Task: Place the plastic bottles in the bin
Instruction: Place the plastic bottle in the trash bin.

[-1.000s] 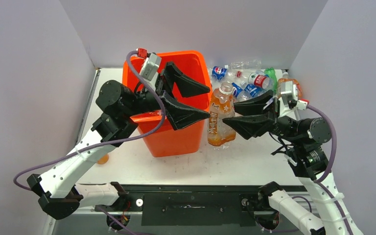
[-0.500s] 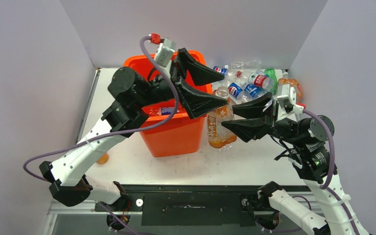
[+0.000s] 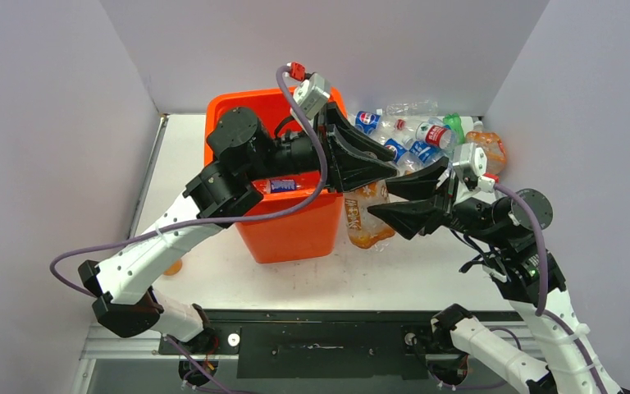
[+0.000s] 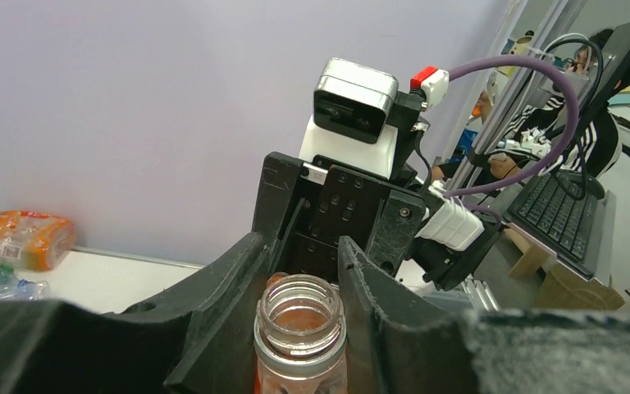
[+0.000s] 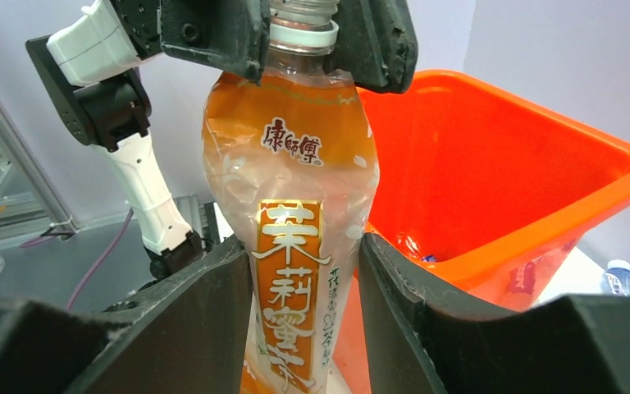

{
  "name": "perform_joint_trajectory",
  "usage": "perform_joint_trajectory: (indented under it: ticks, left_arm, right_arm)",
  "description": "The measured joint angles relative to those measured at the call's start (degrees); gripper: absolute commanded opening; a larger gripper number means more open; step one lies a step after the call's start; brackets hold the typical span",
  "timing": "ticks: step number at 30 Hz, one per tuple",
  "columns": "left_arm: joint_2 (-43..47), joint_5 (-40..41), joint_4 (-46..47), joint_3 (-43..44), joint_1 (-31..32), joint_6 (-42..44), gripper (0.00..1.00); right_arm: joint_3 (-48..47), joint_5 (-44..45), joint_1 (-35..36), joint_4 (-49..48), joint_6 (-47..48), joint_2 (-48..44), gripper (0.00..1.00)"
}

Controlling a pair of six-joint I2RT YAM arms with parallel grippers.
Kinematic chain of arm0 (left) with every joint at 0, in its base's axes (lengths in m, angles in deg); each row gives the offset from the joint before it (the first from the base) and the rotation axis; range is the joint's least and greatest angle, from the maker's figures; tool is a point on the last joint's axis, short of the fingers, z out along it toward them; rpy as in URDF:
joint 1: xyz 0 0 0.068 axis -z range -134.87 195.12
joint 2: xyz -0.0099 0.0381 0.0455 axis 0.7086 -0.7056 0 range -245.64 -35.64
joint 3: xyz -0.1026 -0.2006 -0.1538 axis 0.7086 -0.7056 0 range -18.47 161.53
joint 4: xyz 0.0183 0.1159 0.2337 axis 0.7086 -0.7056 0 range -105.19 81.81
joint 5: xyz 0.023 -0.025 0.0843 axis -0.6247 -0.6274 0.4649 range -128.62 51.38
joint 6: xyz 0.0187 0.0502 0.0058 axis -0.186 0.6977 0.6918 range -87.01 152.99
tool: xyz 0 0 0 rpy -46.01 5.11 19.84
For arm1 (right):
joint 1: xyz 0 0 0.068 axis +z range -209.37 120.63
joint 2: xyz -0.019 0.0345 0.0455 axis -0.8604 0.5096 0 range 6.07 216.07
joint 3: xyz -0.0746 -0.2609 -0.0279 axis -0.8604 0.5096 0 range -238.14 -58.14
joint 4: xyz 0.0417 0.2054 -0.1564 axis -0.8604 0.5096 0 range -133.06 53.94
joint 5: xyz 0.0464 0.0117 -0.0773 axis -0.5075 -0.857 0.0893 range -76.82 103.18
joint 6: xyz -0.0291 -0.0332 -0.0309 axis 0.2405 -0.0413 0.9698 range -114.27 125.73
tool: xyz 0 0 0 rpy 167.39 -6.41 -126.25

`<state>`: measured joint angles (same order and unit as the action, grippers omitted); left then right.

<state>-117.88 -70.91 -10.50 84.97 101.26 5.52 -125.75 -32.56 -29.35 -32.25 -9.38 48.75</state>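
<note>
A tall clear bottle with an orange label (image 3: 362, 215) stands upright just right of the orange bin (image 3: 295, 230). My left gripper (image 3: 381, 170) reaches across the bin's top and is shut on the bottle's open neck (image 4: 299, 316). From the right, my right gripper (image 3: 385, 201) is shut on the bottle's body (image 5: 295, 230), with one finger (image 5: 205, 312) on each side of the label. The left gripper's fingers (image 5: 213, 41) show at the top of the right wrist view, clamping the neck. A blue-labelled bottle (image 3: 280, 185) lies inside the bin.
Several plastic bottles (image 3: 414, 144) are heaped at the back right, with a green one (image 3: 455, 125) and a squat orange one (image 3: 490, 148) among them. The bin's rim (image 5: 541, 189) is right beside the held bottle. A small orange object (image 3: 173, 266) lies under the left arm.
My left arm swung right from over the bin to the bottle and shut on its neck. The right gripper kept its hold on the bottle's body, shifting slightly.
</note>
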Motion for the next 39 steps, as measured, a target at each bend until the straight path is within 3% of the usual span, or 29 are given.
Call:
perform_joint_trajectory:
  ticks: [1,2,3,5,7,15,26,30,33,39]
  left_arm:
    - [0.1,0.2,0.0,0.0,0.0,0.0,0.0]
    - [0.1,0.2,0.0,0.0,0.0,0.1,0.0]
    - [0.2,0.5,-0.1,0.0,0.0,0.3,0.0]
    - [1.0,1.2,0.4,-1.0,0.0,1.1,0.0]
    - [2.9,2.8,1.8,-3.9,0.0,1.7,0.0]
    - [13.3,11.5,13.6,-17.0,0.0,2.6,0.0]
    - [24.1,28.6,18.6,-17.7,-0.5,15.8,0.0]
    - [26.2,41.1,17.0,-17.2,-0.5,29.3,0.0]
    - [26.2,46.7,15.0,-17.2,-1.7,36.5,0.0]
    - [19.4,47.5,4.2,-15.4,-10.9,39.5,0.0]
  right_arm:
    - [-0.1,0.0,0.0,0.0,0.1,0.1,0.56]
    - [-0.1,0.1,0.1,0.0,0.1,0.1,0.74]
    - [-0.1,0.2,0.1,0.0,0.0,0.1,0.84]
    - [-0.2,0.7,0.1,-0.1,-0.7,0.1,0.94]
    - [-0.2,1.6,0.1,-0.1,-0.9,-0.1,0.98]
    - [5.5,6.7,0.1,-4.3,-4.8,-3.8,0.94]
    - [7.0,15.5,0.1,-5.4,-7.9,-8.9,0.93]
    - [8.5,26.4,0.1,-2.5,-7.1,-12.8,0.93]
    - [11.5,40.6,0.1,1.3,-6.7,-16.2,0.93]
    - [20.7,61.0,0.1,9.0,-9.7,-16.7,0.93]
